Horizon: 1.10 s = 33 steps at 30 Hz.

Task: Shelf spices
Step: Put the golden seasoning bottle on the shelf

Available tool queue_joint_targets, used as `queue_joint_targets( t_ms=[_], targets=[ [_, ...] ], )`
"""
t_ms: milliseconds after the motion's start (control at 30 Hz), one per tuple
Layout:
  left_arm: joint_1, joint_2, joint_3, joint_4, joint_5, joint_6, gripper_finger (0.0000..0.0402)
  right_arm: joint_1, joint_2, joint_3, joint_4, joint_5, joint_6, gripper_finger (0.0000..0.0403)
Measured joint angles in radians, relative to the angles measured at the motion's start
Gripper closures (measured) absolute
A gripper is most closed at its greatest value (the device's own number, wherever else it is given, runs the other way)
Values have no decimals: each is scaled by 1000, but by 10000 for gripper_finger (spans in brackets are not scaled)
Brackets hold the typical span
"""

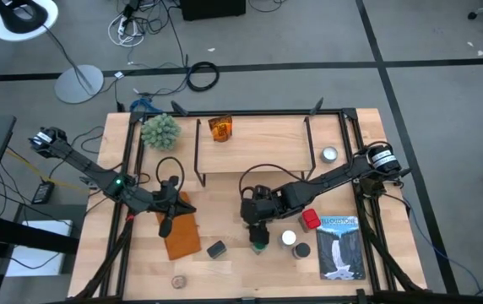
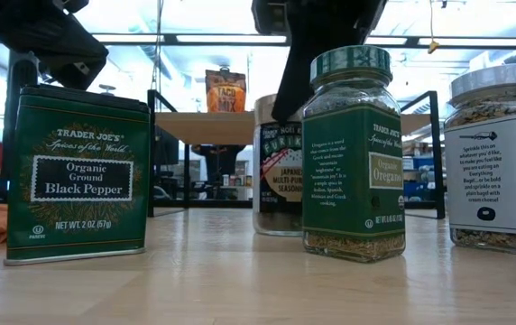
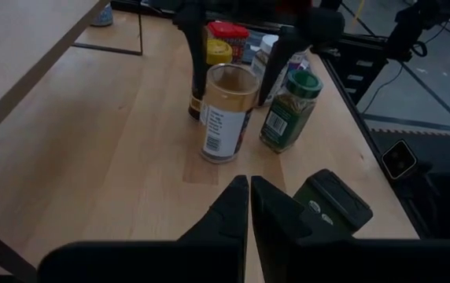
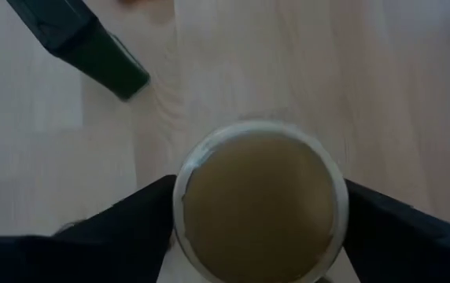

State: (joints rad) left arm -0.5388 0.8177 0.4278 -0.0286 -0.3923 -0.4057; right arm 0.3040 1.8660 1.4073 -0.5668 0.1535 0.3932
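A clear spice jar with a tan lid (image 4: pixel 260 206) stands upright on the table, labelled furikake in the low view (image 2: pixel 271 171). My right gripper (image 1: pixel 258 225) is open, pointing steeply down, with one finger on each side of that jar. An oregano jar with a green lid (image 2: pixel 353 153), a bagel-seasoning jar (image 2: pixel 497 162) and a green black-pepper tin (image 2: pixel 78 171) stand close by. The shelf (image 1: pixel 258 145) is at the far side, with an orange taco seasoning pouch on its top board. My left gripper (image 3: pixel 248 187) hangs shut and empty over the orange notebook (image 1: pixel 182 236). My right gripper comes from above, slanting down, and its fingers (image 4: pixel 142 216) flank the tan-lidded jar just below the lid rim (image 4: pixel 179 196). Whether they touch the glass I cannot tell. The jar stands upright on the table.
A red-lidded jar (image 1: pixel 310 219), a white lid (image 1: pixel 289 238) and a dark lid (image 1: pixel 301 251) crowd the right side next to the blue-and-white book (image 1: pixel 341 247). A small tin (image 1: pixel 330 154) sits by the shelf's right leg and a green plant (image 1: pixel 160 131) at the far left.
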Motion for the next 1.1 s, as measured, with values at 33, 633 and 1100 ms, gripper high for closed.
queue_joint_targets(
  t_ms=[33,633,1100],
  targets=[
    [0,0,0,0,0,0,381,-1,0,0,2,0,-3,95],
    [0,0,0,0,0,0,381,-4,0,0,1,1,7,111],
    [0,0,0,0,0,0,381,-4,0,0,0,0,8,111]
  ],
)
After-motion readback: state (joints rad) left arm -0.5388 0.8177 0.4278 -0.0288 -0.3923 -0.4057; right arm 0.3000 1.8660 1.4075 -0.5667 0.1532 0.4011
